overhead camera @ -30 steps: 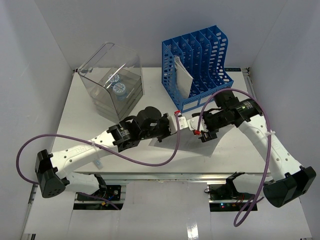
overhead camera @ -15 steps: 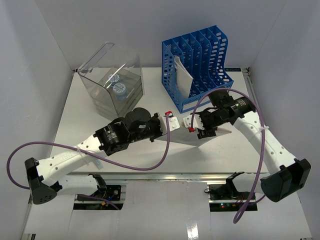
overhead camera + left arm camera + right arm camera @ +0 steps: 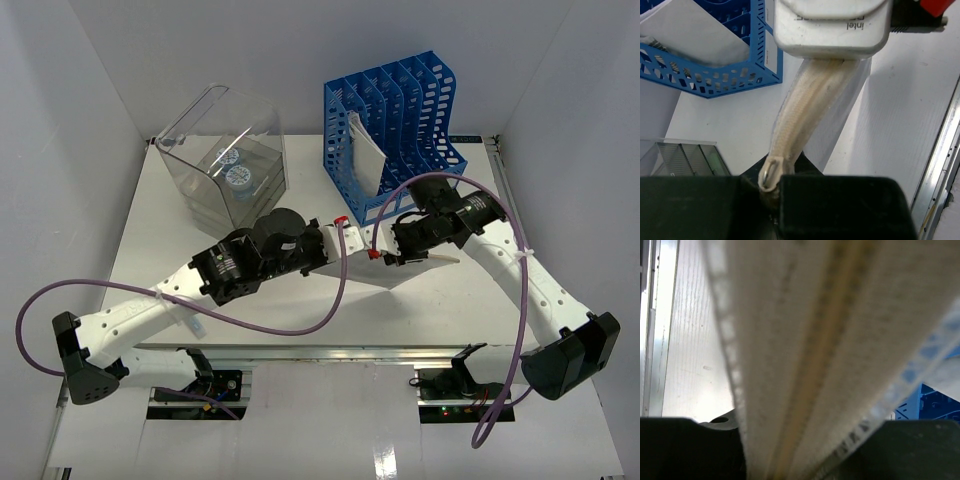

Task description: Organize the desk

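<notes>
The top external view looks down from high behind the arm bases (image 3: 85, 360) toward the back wall (image 3: 300, 40), taking in the whole bench (image 3: 150, 230), blue file rack (image 3: 400, 110) and clear drawer box (image 3: 225, 160). The left wrist view sits just behind the left gripper (image 3: 771, 187), looking along the zip pouch (image 3: 815, 100) toward the rack's corner and the other wrist's grey camera housing (image 3: 830, 25). The right wrist view is pressed against that pouch, its zipper filling the view; all three share the pouch

White walls (image 3: 70, 90); even light
</notes>
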Action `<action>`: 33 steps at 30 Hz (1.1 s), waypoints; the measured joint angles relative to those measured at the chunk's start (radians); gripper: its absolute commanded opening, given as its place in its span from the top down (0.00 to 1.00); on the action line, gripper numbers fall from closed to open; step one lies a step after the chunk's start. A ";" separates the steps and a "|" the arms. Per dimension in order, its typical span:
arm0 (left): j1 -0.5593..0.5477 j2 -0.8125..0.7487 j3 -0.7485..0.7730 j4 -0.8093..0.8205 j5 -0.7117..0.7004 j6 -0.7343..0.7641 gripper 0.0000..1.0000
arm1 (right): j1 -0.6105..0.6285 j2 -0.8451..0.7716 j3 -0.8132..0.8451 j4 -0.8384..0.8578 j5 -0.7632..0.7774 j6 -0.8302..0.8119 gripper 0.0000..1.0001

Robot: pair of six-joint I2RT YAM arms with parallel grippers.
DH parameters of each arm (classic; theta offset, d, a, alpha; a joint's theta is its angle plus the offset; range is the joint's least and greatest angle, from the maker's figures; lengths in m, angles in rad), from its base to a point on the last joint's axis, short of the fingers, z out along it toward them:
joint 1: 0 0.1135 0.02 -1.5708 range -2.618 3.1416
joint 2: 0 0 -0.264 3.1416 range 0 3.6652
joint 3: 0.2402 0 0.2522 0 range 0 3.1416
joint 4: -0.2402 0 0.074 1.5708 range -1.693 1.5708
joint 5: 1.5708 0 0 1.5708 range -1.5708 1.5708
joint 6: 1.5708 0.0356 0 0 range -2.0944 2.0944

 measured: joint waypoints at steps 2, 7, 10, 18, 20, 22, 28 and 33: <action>0.000 0.000 0.004 0.002 -0.014 -0.002 0.45 | -0.001 0.000 -0.001 0.020 -0.017 0.023 0.92; -0.001 -0.019 -0.004 0.080 -0.061 -0.040 0.07 | -0.057 0.000 -0.001 0.091 -0.138 0.108 0.92; -0.001 -0.094 -0.042 0.137 -0.098 -0.064 0.02 | -0.159 -0.001 -0.002 0.150 -0.208 0.171 0.92; -0.001 -0.350 -0.158 0.299 -0.160 -0.151 0.02 | -0.390 -0.033 -0.073 0.407 -0.324 0.346 0.92; -0.001 -0.395 -0.212 0.340 -0.166 -0.191 0.02 | -0.400 -0.035 -0.087 0.446 -0.343 0.372 0.92; -0.001 -0.436 -0.291 0.381 -0.171 -0.241 0.02 | -0.404 -0.037 -0.097 0.475 -0.362 0.399 0.92; -0.001 -0.479 -0.630 0.647 -0.176 -0.446 0.02 | -0.410 -0.067 -0.118 0.562 -0.431 0.534 0.92; -0.001 -0.408 -0.828 0.888 -0.147 -0.548 0.02 | -0.435 -0.159 -0.118 0.665 -0.503 0.684 0.92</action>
